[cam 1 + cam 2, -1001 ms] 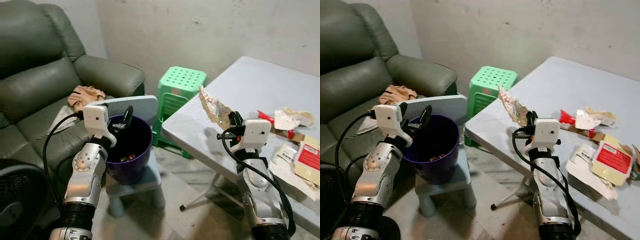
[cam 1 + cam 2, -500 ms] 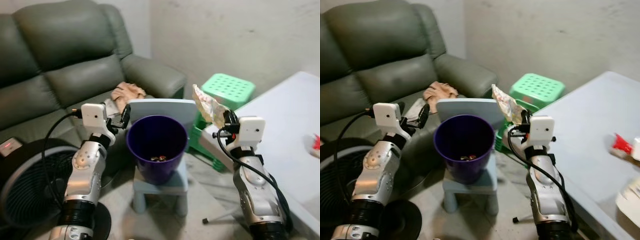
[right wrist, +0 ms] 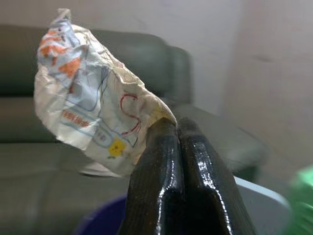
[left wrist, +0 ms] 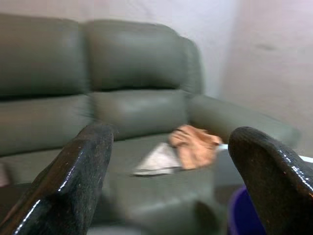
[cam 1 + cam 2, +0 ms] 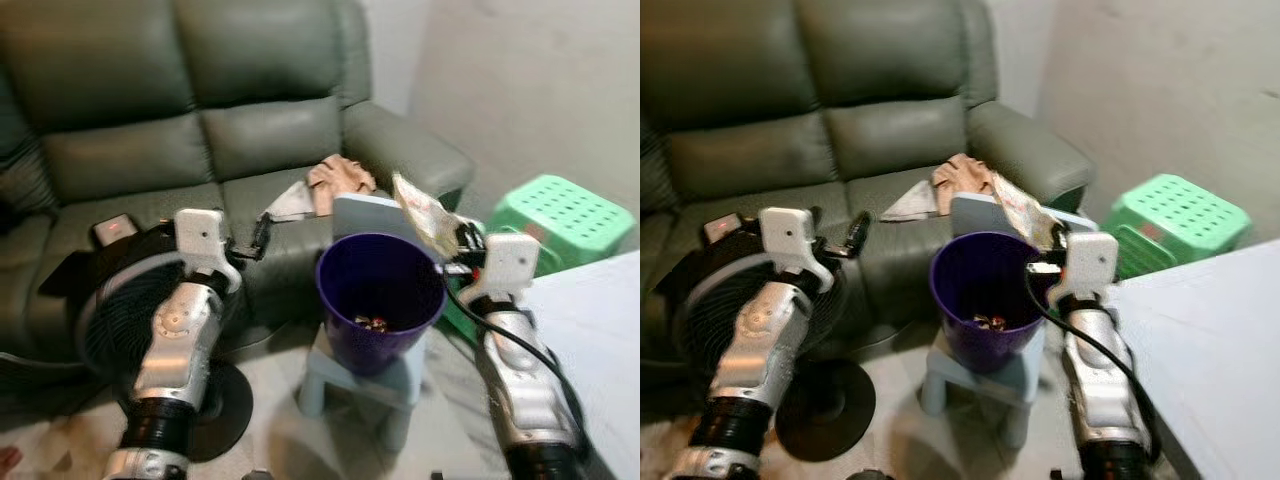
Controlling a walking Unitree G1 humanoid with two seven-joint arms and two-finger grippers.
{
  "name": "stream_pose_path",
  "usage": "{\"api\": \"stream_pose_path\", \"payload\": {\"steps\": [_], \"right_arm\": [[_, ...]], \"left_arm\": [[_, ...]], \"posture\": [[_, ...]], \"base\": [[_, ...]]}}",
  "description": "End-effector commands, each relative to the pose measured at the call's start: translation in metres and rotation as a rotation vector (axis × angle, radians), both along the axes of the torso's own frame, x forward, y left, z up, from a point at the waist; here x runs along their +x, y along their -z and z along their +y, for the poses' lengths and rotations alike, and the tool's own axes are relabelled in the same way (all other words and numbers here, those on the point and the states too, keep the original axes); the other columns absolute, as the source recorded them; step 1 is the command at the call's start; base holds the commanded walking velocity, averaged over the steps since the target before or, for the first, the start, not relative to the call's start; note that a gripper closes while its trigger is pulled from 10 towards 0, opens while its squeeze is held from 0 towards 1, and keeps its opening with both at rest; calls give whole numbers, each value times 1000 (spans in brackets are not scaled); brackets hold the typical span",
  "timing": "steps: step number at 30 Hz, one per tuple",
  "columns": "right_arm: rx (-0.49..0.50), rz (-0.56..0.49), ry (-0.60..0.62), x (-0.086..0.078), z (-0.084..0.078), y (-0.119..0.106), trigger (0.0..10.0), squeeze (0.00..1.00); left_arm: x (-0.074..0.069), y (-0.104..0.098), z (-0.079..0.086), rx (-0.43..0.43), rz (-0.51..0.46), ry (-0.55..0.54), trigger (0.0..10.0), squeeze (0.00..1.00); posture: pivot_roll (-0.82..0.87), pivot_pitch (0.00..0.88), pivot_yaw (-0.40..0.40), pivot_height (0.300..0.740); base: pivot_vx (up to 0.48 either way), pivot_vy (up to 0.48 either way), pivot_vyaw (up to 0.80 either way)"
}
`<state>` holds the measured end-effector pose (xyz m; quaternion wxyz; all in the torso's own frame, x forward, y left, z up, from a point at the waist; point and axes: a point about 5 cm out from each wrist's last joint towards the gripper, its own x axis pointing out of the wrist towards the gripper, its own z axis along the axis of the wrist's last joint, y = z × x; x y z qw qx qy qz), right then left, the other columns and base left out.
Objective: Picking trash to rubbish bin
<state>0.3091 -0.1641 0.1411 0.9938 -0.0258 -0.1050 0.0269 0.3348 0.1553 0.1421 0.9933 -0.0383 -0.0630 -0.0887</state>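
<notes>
A purple rubbish bin (image 5: 379,300) stands on a small pale stool (image 5: 360,375) in front of the sofa, with a few bits of trash at its bottom. My right gripper (image 5: 458,238) is shut on a crumpled printed wrapper (image 5: 422,210), held at the bin's right rim; the wrapper (image 3: 93,95) sticks up from the closed fingers (image 3: 161,161). My left gripper (image 5: 260,236) is open and holds nothing, left of the bin and apart from it, pointing at the sofa.
A grey-green sofa (image 5: 200,150) fills the back, with a peach cloth (image 5: 340,175) and a paper on its seat. A black floor fan (image 5: 110,320) stands at lower left. A green plastic stool (image 5: 560,215) and a white table corner (image 5: 600,330) are on the right.
The camera has swung left, so sofa and fan have come into view and the table has slid off right. My right gripper with the wrapper now sits at the bin's right rim.
</notes>
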Motion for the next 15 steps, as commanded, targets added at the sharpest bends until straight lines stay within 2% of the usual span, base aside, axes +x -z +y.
{"api": "stream_pose_path", "payload": {"steps": [1,12,15], "right_arm": [[-2,-20,0,-2,-3,-3,10000,0],[9,-17,-35,-1,0,-3,10000,0],[8,-17,-40,-1,0,-3,10000,0]], "left_arm": [[1,-1,-6,6,3,18,10000,0],[1,-2,-7,-9,3,34,10000,0],[1,-1,-7,-12,3,36,10000,0]], "posture": [[56,9,-16,715],[58,7,-20,715],[59,5,-20,715]], "base": [[0,0,0],[0,0,0],[258,0,0]]}}
